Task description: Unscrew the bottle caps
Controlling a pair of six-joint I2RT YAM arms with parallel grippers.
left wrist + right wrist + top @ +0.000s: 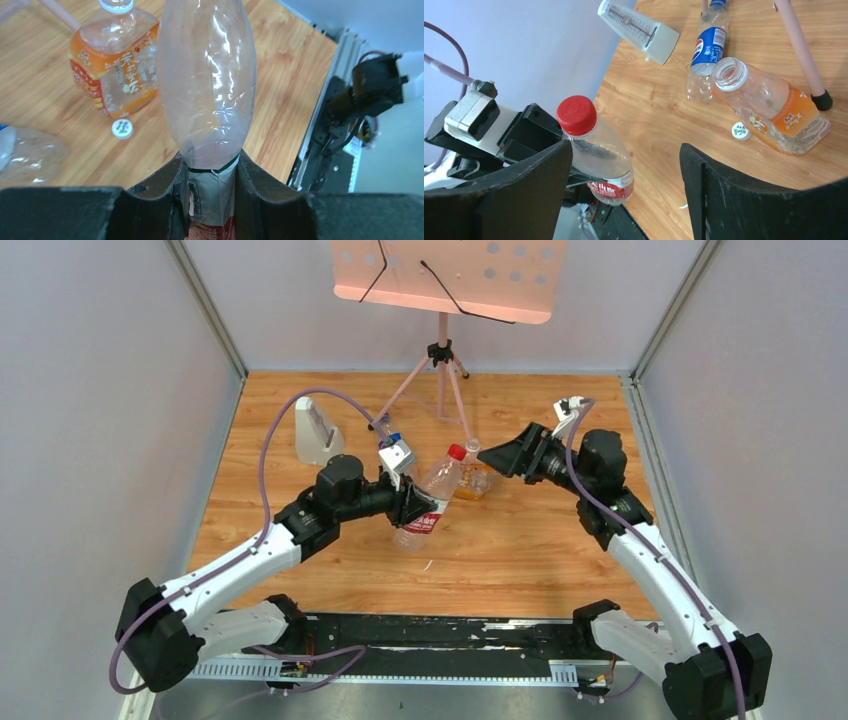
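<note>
My left gripper (210,167) is shut on the labelled waist of a clear bottle (207,75) with a red-white-green label and holds it tilted off the table (520,550). Its red cap (576,115) is on its neck. My right gripper (624,150) stands open just short of that cap, which shows by the tip of its left finger (524,190). The squat orange-labelled bottle (774,107) stands upright with its neck bare, and a white cap (740,131) lies loose beside it. The Pepsi bottle (706,50) lies further back with its blue cap (718,4) on.
A pale grey upright block (315,430) stands at the back left. A pink music stand (445,280) rises at the back, its tripod feet (822,100) next to the orange bottle. Grey walls close in the table on both sides.
</note>
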